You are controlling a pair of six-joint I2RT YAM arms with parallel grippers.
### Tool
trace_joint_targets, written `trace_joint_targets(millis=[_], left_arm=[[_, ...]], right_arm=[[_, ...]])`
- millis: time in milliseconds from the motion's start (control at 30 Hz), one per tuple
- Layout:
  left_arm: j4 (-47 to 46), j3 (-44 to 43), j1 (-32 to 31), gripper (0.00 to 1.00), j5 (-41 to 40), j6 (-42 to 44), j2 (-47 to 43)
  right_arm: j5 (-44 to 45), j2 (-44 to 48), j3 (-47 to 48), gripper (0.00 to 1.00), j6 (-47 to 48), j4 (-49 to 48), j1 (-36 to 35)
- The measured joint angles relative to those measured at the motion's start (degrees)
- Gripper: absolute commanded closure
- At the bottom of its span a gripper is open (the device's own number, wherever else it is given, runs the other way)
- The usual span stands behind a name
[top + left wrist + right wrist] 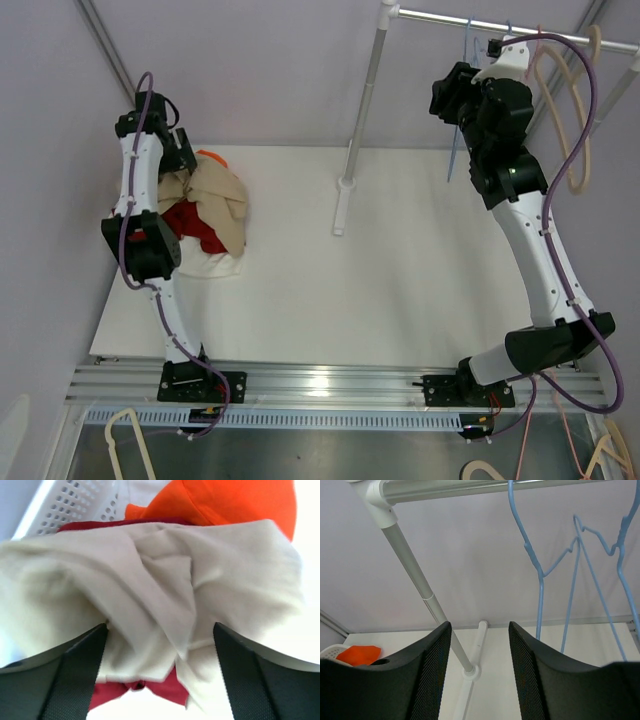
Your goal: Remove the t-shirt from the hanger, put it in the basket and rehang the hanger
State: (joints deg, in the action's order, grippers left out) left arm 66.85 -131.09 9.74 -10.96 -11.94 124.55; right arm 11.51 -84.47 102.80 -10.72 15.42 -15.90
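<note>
The beige t-shirt (pixel 215 195) lies crumpled on top of a pile of clothes at the table's left. In the left wrist view the t-shirt (pixel 165 580) fills the frame. My left gripper (pixel 160 635) hovers just over it, open, its fingers (pixel 75 670) wide on either side of a fold. A blue wire hanger (pixel 540 575) hangs bare from the rail (pixel 470 487), with a second blue hanger (pixel 600 545) beside it. My right gripper (pixel 480 630) is raised near the rail, left of the hangers, open with nothing between its fingers. From above, the right gripper (pixel 455 95) sits beside the blue hanger (pixel 456 150).
Under the beige shirt lie a red garment (pixel 165 687) and an orange one (pixel 225 500) in a white perforated basket (pixel 75 505). The rack's white post (pixel 345 185) stands mid-table. Beige hangers (pixel 580 100) hang at the far right.
</note>
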Motion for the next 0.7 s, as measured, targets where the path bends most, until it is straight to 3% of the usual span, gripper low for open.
trace_joint_targets(millis=[133, 267, 500, 667, 700], left_arm=[[0.59, -2.19, 0.00, 0.16, -0.24, -0.02, -2.54], [0.68, -4.22, 0.00, 0.00, -0.48, 0.13, -5.22], [0.09, -5.35, 0.00, 0.01, -0.94, -0.04, -11.47], [-0.24, -5.53, -0.17, 0.00, -0.83, -0.13, -18.62], [-0.31, -5.40, -0.42, 0.01, -0.72, -0.15, -20.31]], right_arm=[[-0.22, 0.24, 0.59, 0.46, 0.00, 0.35, 0.00], [-0.48, 0.26, 0.96, 0.45, 0.00, 0.74, 0.00], [-1.22, 0.26, 1.66, 0.44, 0.02, 1.44, 0.00], [-2.08, 0.26, 2.84, 0.38, -0.02, 2.56, 0.00], [-2.45, 0.26, 3.10, 0.32, -0.09, 3.02, -0.02]])
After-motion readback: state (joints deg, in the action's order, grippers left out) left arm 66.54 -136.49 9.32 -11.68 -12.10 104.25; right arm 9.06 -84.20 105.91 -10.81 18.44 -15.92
